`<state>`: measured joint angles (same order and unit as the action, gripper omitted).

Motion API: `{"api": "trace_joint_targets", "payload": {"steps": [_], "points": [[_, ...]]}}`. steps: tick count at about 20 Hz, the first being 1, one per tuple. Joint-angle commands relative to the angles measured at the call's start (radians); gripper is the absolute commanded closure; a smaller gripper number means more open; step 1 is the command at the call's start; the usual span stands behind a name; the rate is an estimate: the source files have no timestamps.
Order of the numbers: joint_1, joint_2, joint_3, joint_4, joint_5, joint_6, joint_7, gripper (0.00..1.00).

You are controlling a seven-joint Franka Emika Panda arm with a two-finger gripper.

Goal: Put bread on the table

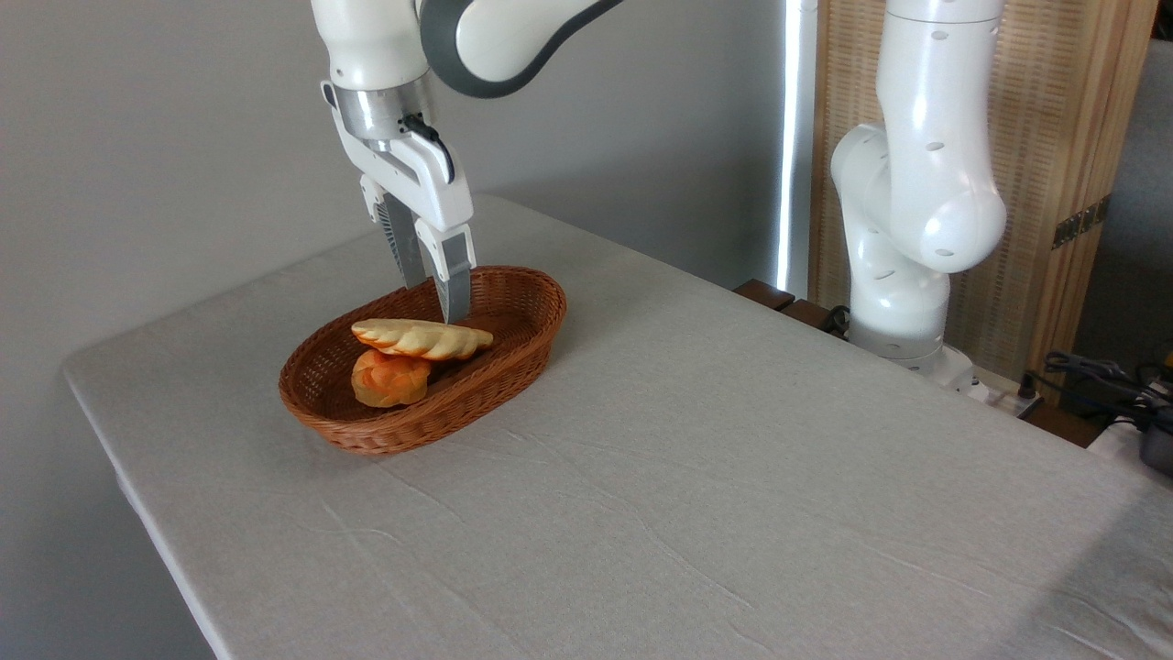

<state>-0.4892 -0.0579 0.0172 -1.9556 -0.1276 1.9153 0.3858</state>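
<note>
Bread [422, 338] sits in the wicker basket [516, 349], a pale golden braided loaf lying lengthwise across the middle, its left half resting on top of a small round orange bun [389, 380] and its right tip pointing toward the right-hand near rim. Gripper [434, 295] hangs right above the loaf's far side, fingers pointing down into the basket, and those two grey fingers [453, 286] stand wide apart with an open gap between them, nothing pinched there. The front fingertip comes down very close to the loaf's upper edge; whether it actually touches the crust cannot be told from this angle. The rear finger is partly hidden behind the front one. Basket stands on the left part of the table [733, 477], a big surface under light grey cloth with soft wrinkles running across it, and all the cloth to the right of the basket and toward the camera is bare. Arm comes in from the top of the frame, white shell with a grey joint band, wrist nearly vertical over the basket. Over at the right, the arm's white base column [903, 275] rises beyond the table's far edge, in front of a wooden slatted panel, with dark cables lying at the far right edge.
</note>
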Motion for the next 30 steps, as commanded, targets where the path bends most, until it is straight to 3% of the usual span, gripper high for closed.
{"api": "trace_joint_targets", "payload": {"steps": [1, 10, 21, 22, 24, 25, 30], "points": [[0.001, 0.046, -0.011, -0.005, -0.021, 0.043, -0.016, 0.00], [0.008, 0.130, -0.010, 0.011, -0.047, 0.122, -0.051, 0.00], [0.012, 0.141, 0.000, 0.011, -0.034, 0.131, -0.041, 0.00], [0.014, 0.138, 0.001, 0.011, -0.020, 0.126, -0.035, 0.09], [0.015, 0.132, 0.004, 0.011, 0.009, 0.117, -0.016, 0.42], [0.015, 0.125, 0.006, 0.011, 0.011, 0.117, -0.015, 0.50], [0.014, 0.121, 0.015, 0.011, 0.011, 0.087, 0.007, 0.57]]}}
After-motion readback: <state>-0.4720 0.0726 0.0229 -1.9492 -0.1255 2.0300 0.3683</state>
